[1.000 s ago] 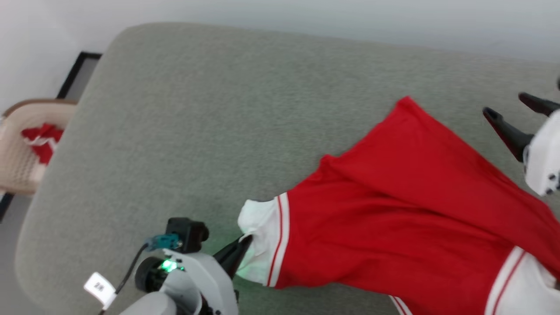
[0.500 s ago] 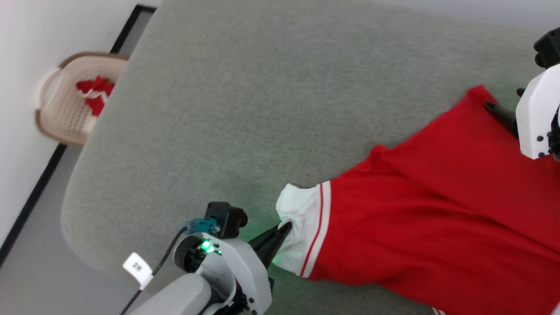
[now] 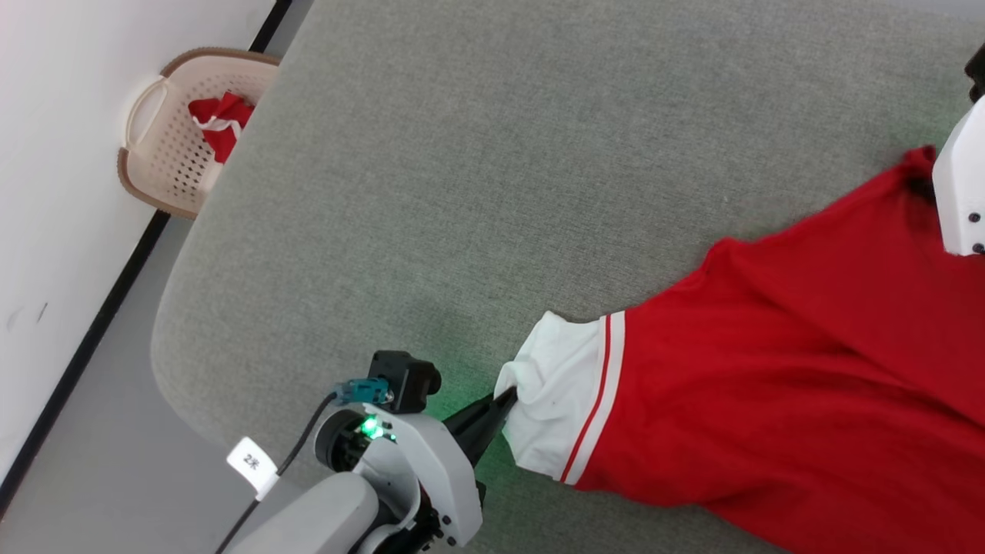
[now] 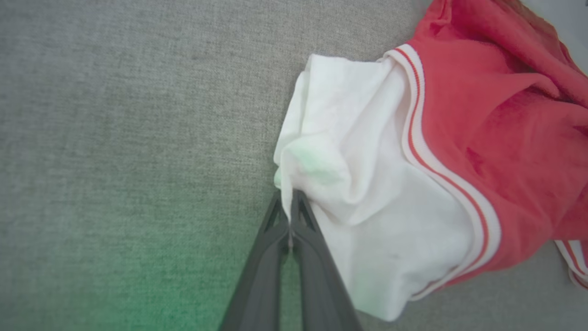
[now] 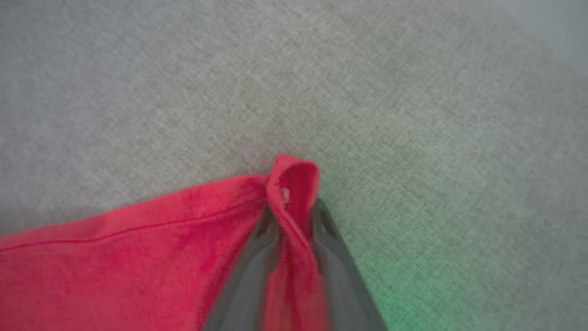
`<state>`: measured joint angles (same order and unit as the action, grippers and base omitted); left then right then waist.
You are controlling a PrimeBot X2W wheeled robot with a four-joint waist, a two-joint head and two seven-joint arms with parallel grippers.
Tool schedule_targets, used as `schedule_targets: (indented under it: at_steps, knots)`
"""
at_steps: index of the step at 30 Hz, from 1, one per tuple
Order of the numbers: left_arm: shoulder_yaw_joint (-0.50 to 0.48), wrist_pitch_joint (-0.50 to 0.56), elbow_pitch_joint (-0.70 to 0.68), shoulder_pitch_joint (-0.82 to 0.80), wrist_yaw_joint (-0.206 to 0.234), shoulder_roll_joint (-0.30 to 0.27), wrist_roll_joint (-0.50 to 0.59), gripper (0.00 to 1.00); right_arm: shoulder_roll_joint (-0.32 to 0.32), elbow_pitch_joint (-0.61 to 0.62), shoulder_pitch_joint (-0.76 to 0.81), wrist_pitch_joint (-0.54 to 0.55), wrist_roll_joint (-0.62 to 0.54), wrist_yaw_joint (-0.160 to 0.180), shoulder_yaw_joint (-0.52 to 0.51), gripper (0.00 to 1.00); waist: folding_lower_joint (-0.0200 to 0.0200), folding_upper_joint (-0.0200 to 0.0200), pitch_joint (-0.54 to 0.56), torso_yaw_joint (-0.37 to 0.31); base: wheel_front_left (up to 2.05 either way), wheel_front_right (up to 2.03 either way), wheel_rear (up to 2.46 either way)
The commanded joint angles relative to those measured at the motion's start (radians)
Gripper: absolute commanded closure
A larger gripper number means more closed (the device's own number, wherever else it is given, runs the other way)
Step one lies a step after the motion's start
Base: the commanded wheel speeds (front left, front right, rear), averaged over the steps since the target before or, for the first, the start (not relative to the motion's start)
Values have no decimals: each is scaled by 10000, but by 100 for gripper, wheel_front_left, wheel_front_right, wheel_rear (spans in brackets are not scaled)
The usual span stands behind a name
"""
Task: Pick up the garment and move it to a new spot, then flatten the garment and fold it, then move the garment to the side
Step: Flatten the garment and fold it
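Observation:
The garment (image 3: pixel 769 385), a bright red T-shirt with white sleeve ends and striped trim, lies spread over the right side of the grey padded table (image 3: pixel 462 192). My left gripper (image 3: pixel 504 400) is shut on the edge of the white sleeve end (image 4: pixel 367 184), pinched at the fingertips in the left wrist view (image 4: pixel 289 197). At the far right my right gripper (image 3: pixel 923 183) sits on the shirt's far red corner. In the right wrist view the dark fingers (image 5: pixel 294 209) squeeze that bunched red corner (image 5: pixel 294 179) between them, low on the table.
A beige perforated basket (image 3: pixel 165 146) with a small red-and-white cloth bundle (image 3: pixel 219 123) stands on the floor past the table's rounded left end, against a white wall. Bare grey table stretches to the left of the shirt and beyond it.
The head camera has swung, shifting the whole picture. My right gripper came down from above the table onto the shirt's far corner and closed on it. The left grip on the sleeve is unchanged.

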<state>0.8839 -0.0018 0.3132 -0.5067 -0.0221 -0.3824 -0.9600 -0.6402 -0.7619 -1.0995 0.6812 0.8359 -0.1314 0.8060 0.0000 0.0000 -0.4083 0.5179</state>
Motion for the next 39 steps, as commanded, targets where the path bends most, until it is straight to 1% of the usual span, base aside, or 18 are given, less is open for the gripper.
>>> schedule_targets:
  at_steps: [1, 4, 10, 16, 19, 22, 25, 29, 32, 36, 39]
  knots:
    - [-28, -51, 70, -86, -40, 8, -63, 100, 143, -529, 711, 270, -60, 14, 449, 100, 0, 0, 27, -58, 0, 0, 0]
    - [-73, -58, 163, -129, -31, -78, -73, 100, 211, -653, 435, 158, 44, 14, 487, 100, 0, 0, 115, -214, 0, 0, 0]
    - [-270, 83, -75, -468, -113, -430, -108, 100, 389, -546, -339, -709, 455, 14, 159, 100, 0, 0, 508, -622, 0, 0, 0]
    - [-557, 733, -784, -1340, 168, -1399, 226, 100, 467, -206, -734, -1201, 643, 13, 261, 100, 0, 0, 1132, -1233, 0, 0, 0]
    - [-722, 1253, -1216, -1942, 305, -1922, 357, 100, 475, -30, -898, -1560, 725, 13, 266, 100, 0, 0, 1470, -1569, 0, 0, 0]
    - [-873, 1878, -1445, -2663, 264, -2352, 390, 100, 576, -65, -1120, -2128, 792, 13, 72, 100, 0, 0, 1766, -1883, 0, 0, 0]
    - [-1025, 2503, -1405, -3535, 126, -2628, 397, 100, 800, -222, -1287, -2565, 824, 13, -89, 100, 0, 0, 2062, -2196, 0, 0, 0]
    - [-1083, 3248, -1033, -4779, -203, -2728, 522, 100, 1159, -599, -1674, -3254, 780, 13, -550, 100, 0, 0, 2442, -2608, 0, 0, 0]
    - [-1072, 3693, -510, -5796, -494, -2634, 619, 100, 1530, -936, -1987, -3644, 667, 13, -860, 100, 0, 0, 2700, -2910, 0, 0, 0]
    - [-1102, 3919, 283, -7042, -760, -2484, 783, 100, 1909, -1220, -2439, -4019, 567, 13, -1212, 100, 0, 0, 2992, -3274, 0, 0, 0]
    - [-1047, 3862, 872, -7874, -920, -2359, 976, 100, 2178, -1361, -2706, -4325, 479, 13, -1430, 100, 0, 0, 3174, -3528, 0, 0, 0]
